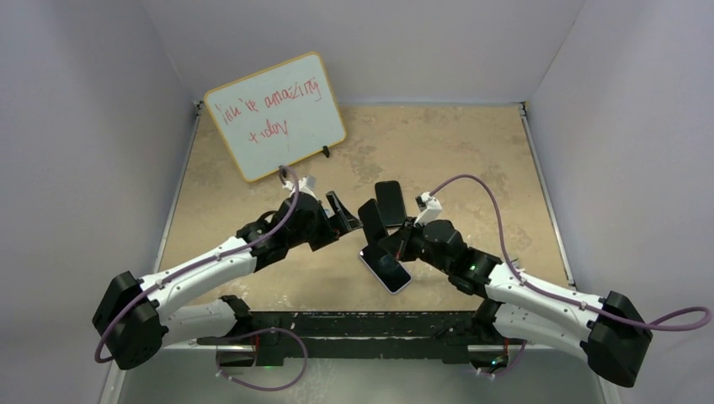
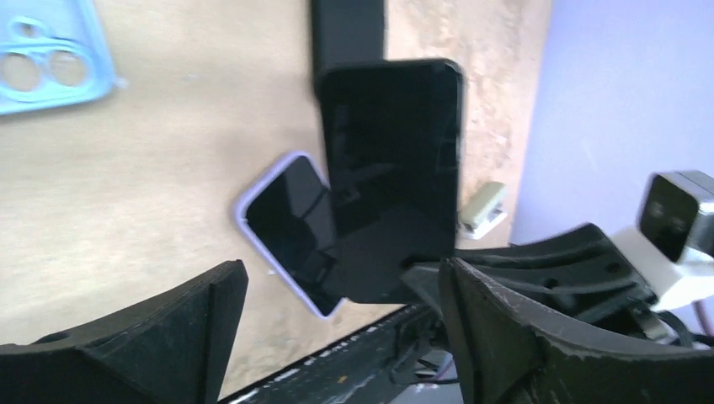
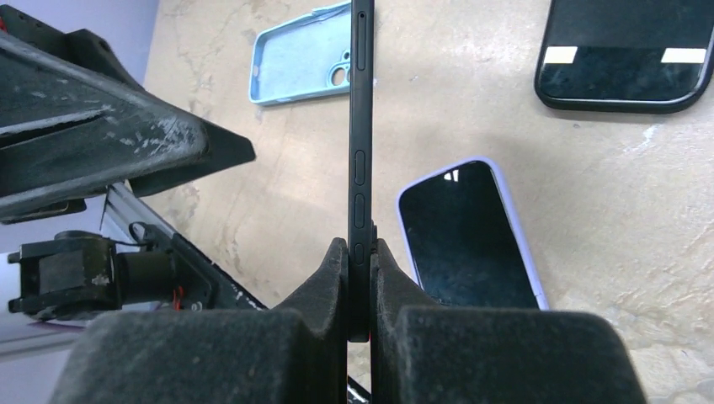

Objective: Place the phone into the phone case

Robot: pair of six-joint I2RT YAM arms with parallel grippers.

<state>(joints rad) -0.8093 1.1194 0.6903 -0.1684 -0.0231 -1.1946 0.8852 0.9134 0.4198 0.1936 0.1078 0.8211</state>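
Phone (image 3: 362,126): black, held upright and edge-on, off the table (image 1: 455,143), just beside the lilac-cased phone (image 3: 467,236) on the side toward your left arm.

Right gripper (image 3: 360,278): pads clamped narrow on the phone's lower end only. Left gripper (image 2: 341,265): jaws wide, holding nothing, close to the held phone's face.

Risks, as judged from here:
- You grip one short end, and most of the phone stands free above the pads. A nudge could swing it or let it slide out.
- Your left fingers are near. Close them off-centre and you may knock the phone rather than take it.
- The light blue case (image 3: 299,55) lies loose, past the lilac-cased phone on the left arm's side. Press in at an angle and it will likely skid.
- The lilac case is already full, so aim there by mistake and you strike glass.
- The camera cutout must match the phone's lens end. I cannot tell which end is up.

Count:
- Held phones: one.
- Cased phones lying flat: one, lilac.
- Empty cases: one, light blue.
- Black glossy slab (image 3: 627,50), beyond the lilac-cased phone: one. Phone or case, cannot tell.
- Grippers: two.
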